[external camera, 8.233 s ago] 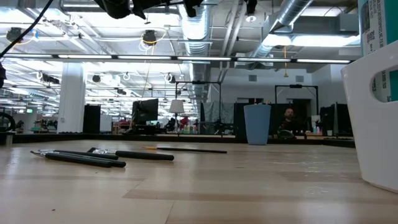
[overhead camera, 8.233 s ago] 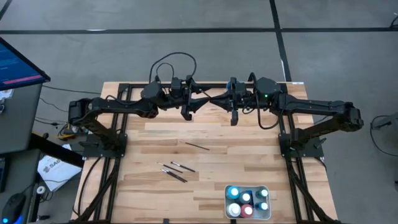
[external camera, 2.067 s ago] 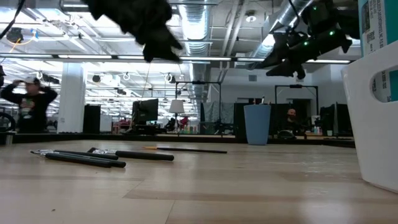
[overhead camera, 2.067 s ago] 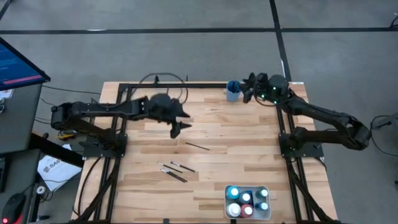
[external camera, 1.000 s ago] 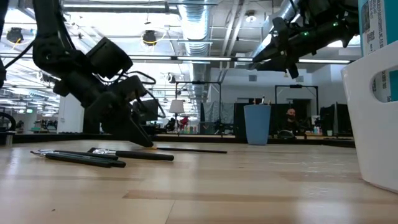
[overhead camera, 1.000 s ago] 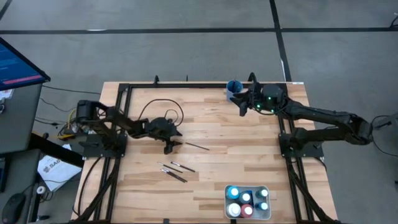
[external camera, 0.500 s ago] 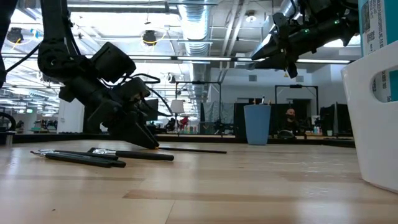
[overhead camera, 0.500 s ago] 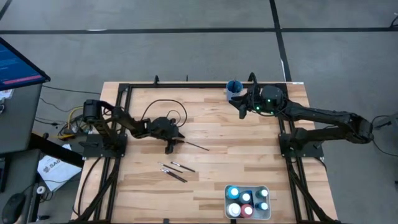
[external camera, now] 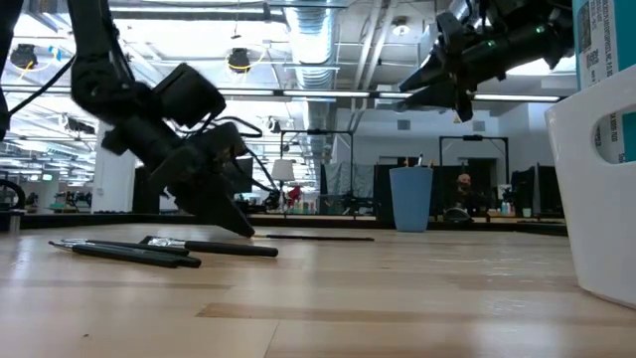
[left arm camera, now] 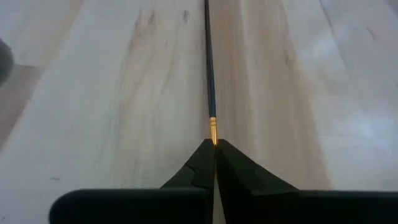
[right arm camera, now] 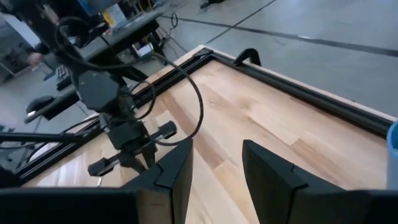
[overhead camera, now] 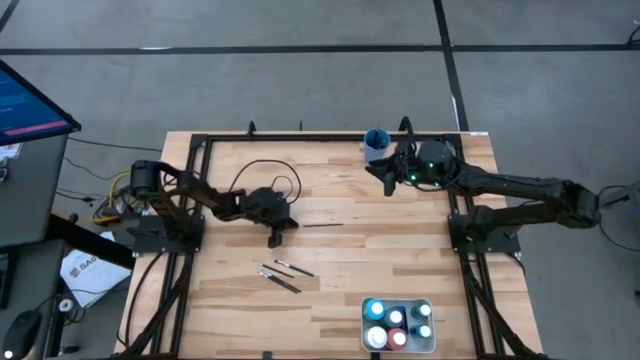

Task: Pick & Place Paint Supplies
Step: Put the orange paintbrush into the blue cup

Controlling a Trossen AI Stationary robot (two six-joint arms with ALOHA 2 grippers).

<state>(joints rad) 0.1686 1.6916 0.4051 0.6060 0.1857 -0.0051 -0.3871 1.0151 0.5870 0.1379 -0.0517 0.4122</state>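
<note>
A thin dark paintbrush (overhead camera: 322, 225) lies on the wood near the table's middle, with my left gripper (overhead camera: 281, 231) shut on its left end; in the left wrist view the brush (left arm camera: 208, 68) runs straight away from the fingertips. Three more brushes (overhead camera: 283, 273) lie closer to the near edge, also seen in the low view (external camera: 149, 249). Several paint bottles stand in the white tray (overhead camera: 397, 303) at the near right. My right gripper (overhead camera: 386, 176) hangs open high above the table, beside the blue cup (overhead camera: 376, 143). My left gripper pinches the brush's tip end, just behind the gold ferrule (left arm camera: 212, 129), between its two fingertips (left arm camera: 200, 158). The fingers slant down from the table's left and lie along the brush. The rest of the brush stretches level over the wood toward the right.
A black frame rail (overhead camera: 300, 137) runs along the far edge, and both arms' bases stand at the table's sides. The blue cup (external camera: 410, 197) sits at the far edge. The tray's wall (external camera: 596, 199) looms at the low view's right. Bare wood (overhead camera: 360, 260) lies between the brushes and the tray.
My left gripper has edged toward the table's right and shut on the brush's left end. The brush has turned from a slant to lie level with the table's long edges, shifted a little to the right. My right gripper has swung slightly.
</note>
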